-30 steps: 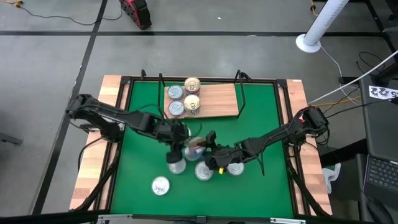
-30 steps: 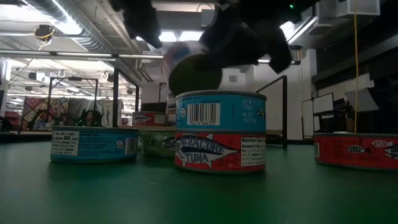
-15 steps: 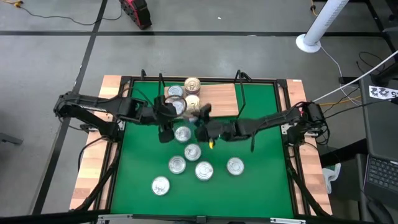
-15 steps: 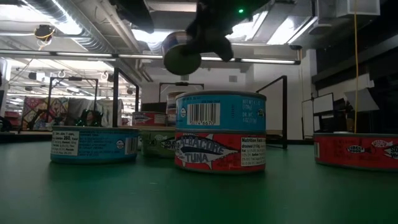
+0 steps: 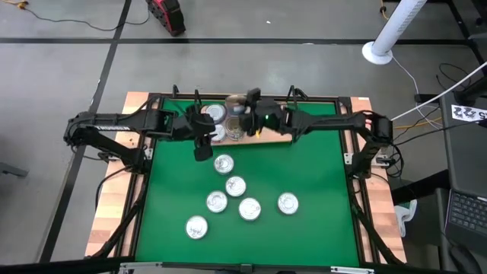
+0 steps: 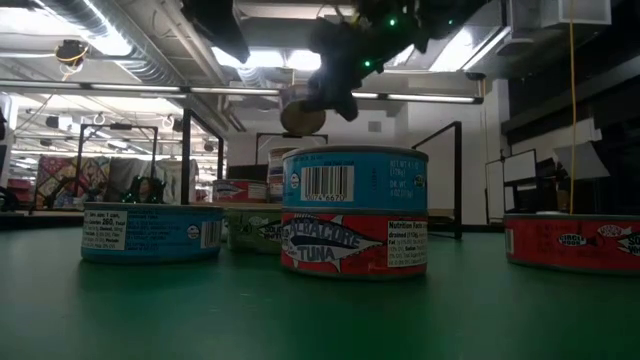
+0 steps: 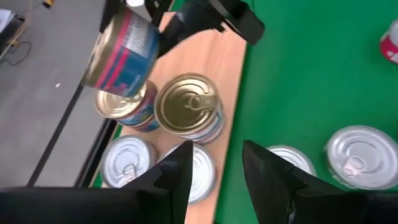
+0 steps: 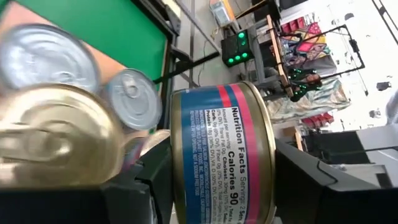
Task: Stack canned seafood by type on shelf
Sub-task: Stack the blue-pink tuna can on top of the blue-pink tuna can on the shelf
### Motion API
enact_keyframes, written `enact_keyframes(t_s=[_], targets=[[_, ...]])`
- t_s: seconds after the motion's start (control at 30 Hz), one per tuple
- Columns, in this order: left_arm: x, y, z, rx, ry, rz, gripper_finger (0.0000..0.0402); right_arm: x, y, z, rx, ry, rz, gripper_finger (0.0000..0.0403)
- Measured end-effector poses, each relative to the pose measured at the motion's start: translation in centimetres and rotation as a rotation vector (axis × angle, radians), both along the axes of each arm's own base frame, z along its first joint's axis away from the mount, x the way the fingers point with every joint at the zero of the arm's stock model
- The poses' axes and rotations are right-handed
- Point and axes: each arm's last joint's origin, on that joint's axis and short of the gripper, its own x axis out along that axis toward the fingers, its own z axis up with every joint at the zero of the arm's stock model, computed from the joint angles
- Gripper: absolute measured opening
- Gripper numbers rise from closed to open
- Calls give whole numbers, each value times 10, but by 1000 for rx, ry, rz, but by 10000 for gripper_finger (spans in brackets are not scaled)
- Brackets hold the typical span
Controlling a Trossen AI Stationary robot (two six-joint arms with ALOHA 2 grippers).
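Note:
My right gripper [image 5: 245, 103] is shut on a blue-and-pink tin [image 5: 237, 101] of the canned seafood, above the far left part of the wooden shelf [image 5: 271, 126]. The tin is turned on its side [image 7: 121, 53]. Below it a gold-lidded tin [image 7: 189, 109] tops a stack, another stack [image 7: 127, 115] stands beside it, and two silver-lidded tins [image 7: 127, 163] stand to their left. My left gripper [image 5: 203, 143] hovers open over the shelf's near left corner, nothing between its fingers [image 7: 180, 177]. Several more tins [image 5: 234, 186] stand on the green mat. My right gripper pinches the tin between its two fingers [image 8: 152, 183], one on each flat end, the labelled side wall [image 8: 217, 149] showing between them. The fingers reach in from the table's right, slanting slightly down. The tin hangs on its side, clear of the tins on the shelf [image 6: 302, 112].
Black wire uprights [image 5: 293, 97] rise at the shelf's ends. A two-tin stack [image 6: 354, 210] stands on the mat in the low view, with single tins to its left [image 6: 150, 232] and right [image 6: 575, 242]. Pale wooden planks [image 5: 122, 183] flank the mat.
My right gripper has carried the tin from over the middle of the mat toward the far edge and upward, to above the shelf's stacks. My left gripper has drawn back toward the table's left and far edge and risen, staying open.

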Motion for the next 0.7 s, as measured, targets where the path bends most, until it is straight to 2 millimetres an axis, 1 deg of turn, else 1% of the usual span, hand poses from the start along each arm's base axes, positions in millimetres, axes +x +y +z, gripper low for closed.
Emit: enact_keyframes(t_s=[0.17, 0.33, 0.5, 0.7], targets=[[-1, 9, 0, 14, 6, 19, 134, -6, -29, 2, 31, -37, 36, 204], [-1, 16, 0, 17, 8, 42, 134, -7, -45, -4, 36, -41, 67, 204], [-2, 19, 0, 17, 4, 58, 134, 4, -49, -20, -66, -1, 83, 204], [-2, 21, 0, 17, 2, 63, 134, 9, -51, -33, -84, 43, 73, 204]])
